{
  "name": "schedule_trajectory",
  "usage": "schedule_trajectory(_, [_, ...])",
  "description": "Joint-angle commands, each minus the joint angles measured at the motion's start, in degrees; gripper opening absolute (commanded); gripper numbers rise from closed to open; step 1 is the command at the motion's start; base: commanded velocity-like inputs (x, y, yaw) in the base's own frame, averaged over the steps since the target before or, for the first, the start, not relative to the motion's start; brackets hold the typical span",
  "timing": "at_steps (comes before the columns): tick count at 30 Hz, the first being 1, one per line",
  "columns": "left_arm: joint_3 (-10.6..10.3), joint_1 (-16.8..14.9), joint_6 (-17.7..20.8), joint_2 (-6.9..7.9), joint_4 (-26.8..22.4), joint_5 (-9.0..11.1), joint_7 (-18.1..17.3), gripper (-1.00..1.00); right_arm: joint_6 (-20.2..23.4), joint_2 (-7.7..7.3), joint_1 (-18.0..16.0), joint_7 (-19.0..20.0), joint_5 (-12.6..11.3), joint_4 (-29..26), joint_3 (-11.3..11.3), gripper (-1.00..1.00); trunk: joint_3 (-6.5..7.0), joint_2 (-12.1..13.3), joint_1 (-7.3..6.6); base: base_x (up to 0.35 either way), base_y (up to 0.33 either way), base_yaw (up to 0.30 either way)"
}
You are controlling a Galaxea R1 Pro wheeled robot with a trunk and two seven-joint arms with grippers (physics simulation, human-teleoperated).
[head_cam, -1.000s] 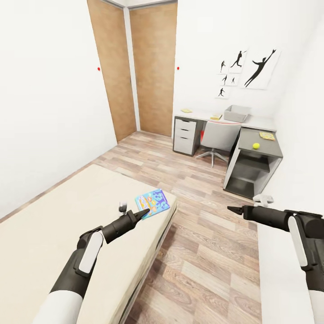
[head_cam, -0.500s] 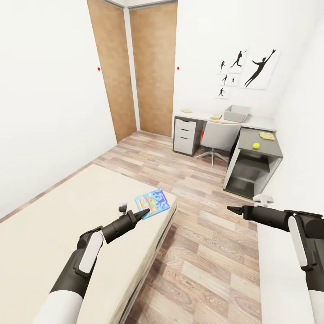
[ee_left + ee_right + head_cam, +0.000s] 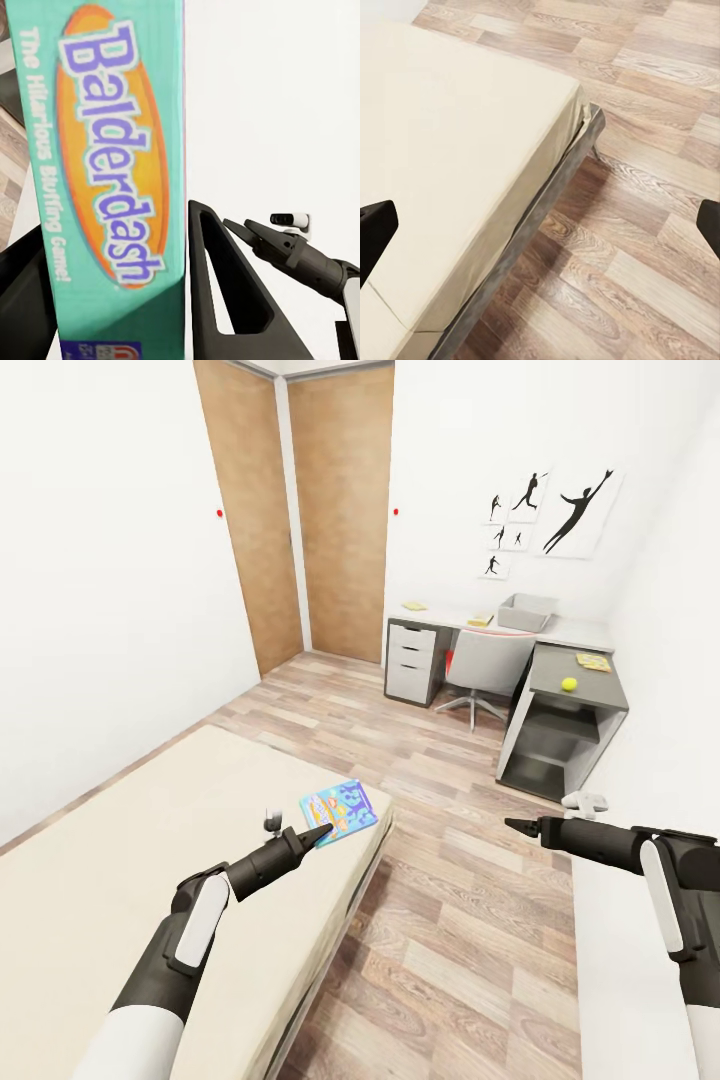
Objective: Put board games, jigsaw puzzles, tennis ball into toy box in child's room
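A blue cartoon board game (image 3: 340, 810) is at the bed's (image 3: 130, 840) far right corner. My left gripper (image 3: 318, 830) is at its edge. In the left wrist view the teal "Balderdash" box side (image 3: 112, 187) stands between the two fingers (image 3: 225, 300), gripped. My right gripper (image 3: 515, 825) hangs over the floor, its fingertips (image 3: 375, 225) wide apart and holding nothing. Far off, the grey toy box (image 3: 527, 612) sits on the table (image 3: 575, 632). A yellow tennis ball (image 3: 569, 684) and a jigsaw puzzle (image 3: 593, 661) lie on the darker wing. Two small flat yellowish items (image 3: 414, 605) lie further along the desk.
A grey swivel chair (image 3: 490, 660) stands at the desk. Wooden wardrobe doors (image 3: 300, 510) fill the back left. Wood floor (image 3: 450, 920) runs between the bed and a white surface (image 3: 620, 960) at my right. The bed's dark frame edge (image 3: 532, 217) is below the right gripper.
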Motion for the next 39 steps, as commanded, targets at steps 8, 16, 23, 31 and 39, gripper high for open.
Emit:
schedule_trajectory(8, [0.16,-0.12,0.58,0.88,0.05,0.15,-1.36,-1.00,0.44,0.36,-0.95,0.03,-0.46,0.15,0.11,1.00,-0.11,-0.11,0.03,0.000,0.000,0.000])
schedule_trajectory(16, [0.18,-0.12,0.64,1.60,0.02,0.19,-1.91,-1.00,0.44,1.38,-1.37,0.01,-0.50,0.27,0.20,1.00,-0.11,-0.11,0.03,0.000,0.000,0.000])
schedule_trajectory(23, [0.19,-0.12,0.70,1.79,0.05,0.17,-2.03,-1.00,0.44,1.69,-1.42,-0.07,-0.52,0.30,0.28,1.00,-0.11,-0.11,0.03,0.000,0.000,0.000])
schedule_trajectory(31, [0.20,-0.12,0.73,1.83,0.06,0.14,-2.04,-1.00,0.44,2.54,-1.42,-0.17,-0.35,0.30,0.36,1.00,-0.11,-0.11,0.03,0.000,0.000,0.000])
schedule_trajectory(39, [0.25,-0.12,0.75,1.88,0.06,0.12,-2.07,-1.00,0.44,5.21,-1.42,-0.38,0.04,0.31,0.44,1.00,-0.11,-0.11,0.03,0.000,0.000,0.000])
